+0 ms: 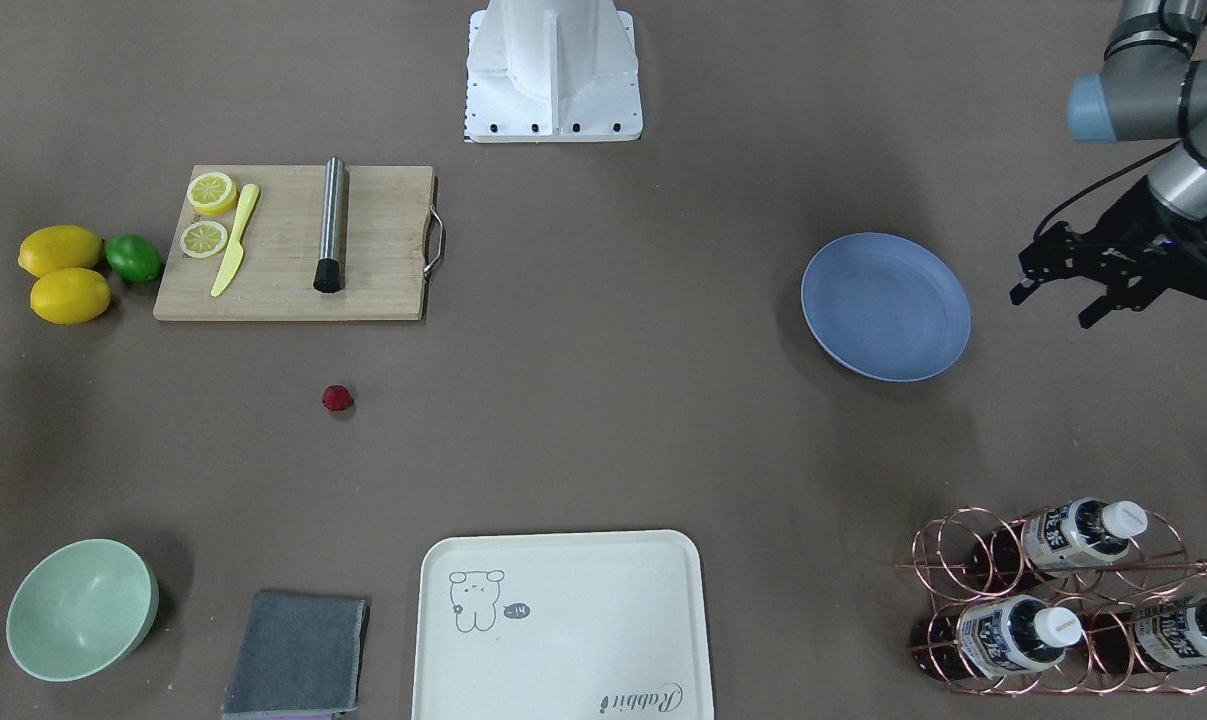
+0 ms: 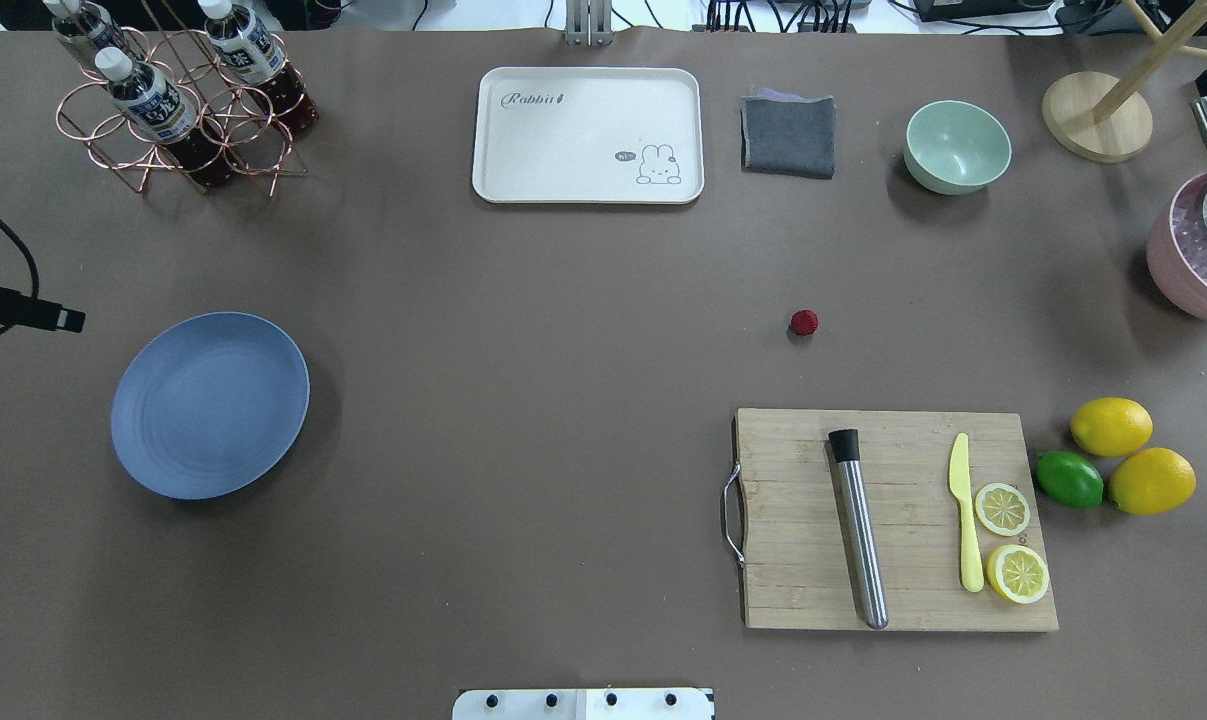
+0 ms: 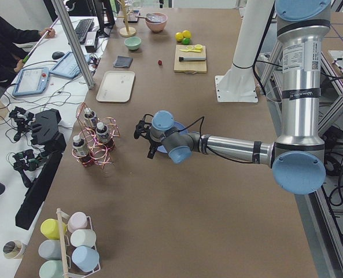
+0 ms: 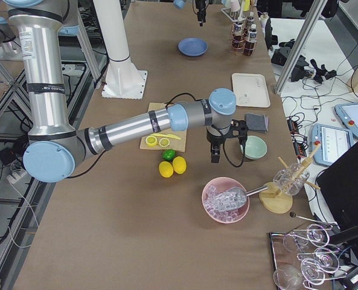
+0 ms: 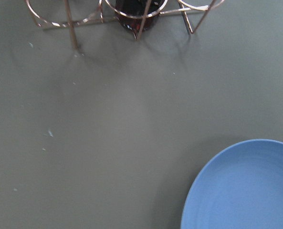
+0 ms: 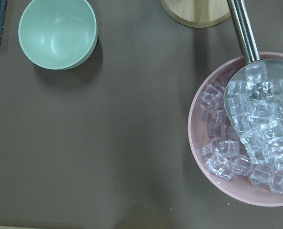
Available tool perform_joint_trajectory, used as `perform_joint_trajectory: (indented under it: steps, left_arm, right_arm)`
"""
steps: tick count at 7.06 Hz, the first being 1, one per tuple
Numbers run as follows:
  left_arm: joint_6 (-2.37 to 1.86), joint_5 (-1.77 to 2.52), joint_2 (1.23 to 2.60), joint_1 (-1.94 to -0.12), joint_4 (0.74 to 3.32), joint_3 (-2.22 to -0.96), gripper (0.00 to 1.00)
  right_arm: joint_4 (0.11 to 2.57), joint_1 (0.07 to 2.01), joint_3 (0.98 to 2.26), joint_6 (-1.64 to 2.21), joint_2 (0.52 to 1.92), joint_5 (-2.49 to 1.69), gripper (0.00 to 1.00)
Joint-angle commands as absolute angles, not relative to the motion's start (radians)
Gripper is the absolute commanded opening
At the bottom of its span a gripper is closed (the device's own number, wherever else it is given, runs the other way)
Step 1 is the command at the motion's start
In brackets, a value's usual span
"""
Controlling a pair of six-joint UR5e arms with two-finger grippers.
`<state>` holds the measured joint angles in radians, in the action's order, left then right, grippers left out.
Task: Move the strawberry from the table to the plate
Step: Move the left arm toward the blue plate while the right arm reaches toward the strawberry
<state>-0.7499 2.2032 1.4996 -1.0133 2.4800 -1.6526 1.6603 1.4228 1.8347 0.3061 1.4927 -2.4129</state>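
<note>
The task had not really begun: the strawberry lay alone on the bare desk, and neither gripper was near it. The left gripper hung with its fingers spread and empty, and the plate lay just beside it, toward the middle of the desk. The right gripper hovered between the mint bowl and the pink bowl of ice; it was spread. From this gripper the strawberry was well apart, toward the robot's left and somewhat nearer the robot's base.

I judge the next move to be the reach: bring the right gripper over the berry, go down and close gently, because the berry is small. The berry looked roundish; no clear long axis or pointing end could be seen.
</note>
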Motion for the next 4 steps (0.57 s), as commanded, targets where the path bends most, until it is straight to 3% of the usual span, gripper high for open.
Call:
perform_joint_trajectory:
  steps: [1,2,3,4]
  left_arm:
    - [-0.874,2.099,1.489,-0.873,2.703,-1.526,0.98]
    - [-0.873,2.092,1.500,-0.861,2.779,-1.456,0.97]
    - [-0.876,2.094,1.502,-0.854,2.792,-1.450,0.74]
    - [-0.880,2.095,1.502,-0.853,2.792,-1.456,0.07]
  right_arm:
    - [1.606,1.378,1.835,0.401,1.490,-2.404,1.00]
    - [1.557,1.356,1.830,0.460,1.491,-2.399,1.00]
    - [1.536,1.335,1.830,0.510,1.490,-2.399,1.00]
    - [1.531,1.333,1.832,0.520,1.491,-2.399,1.00]
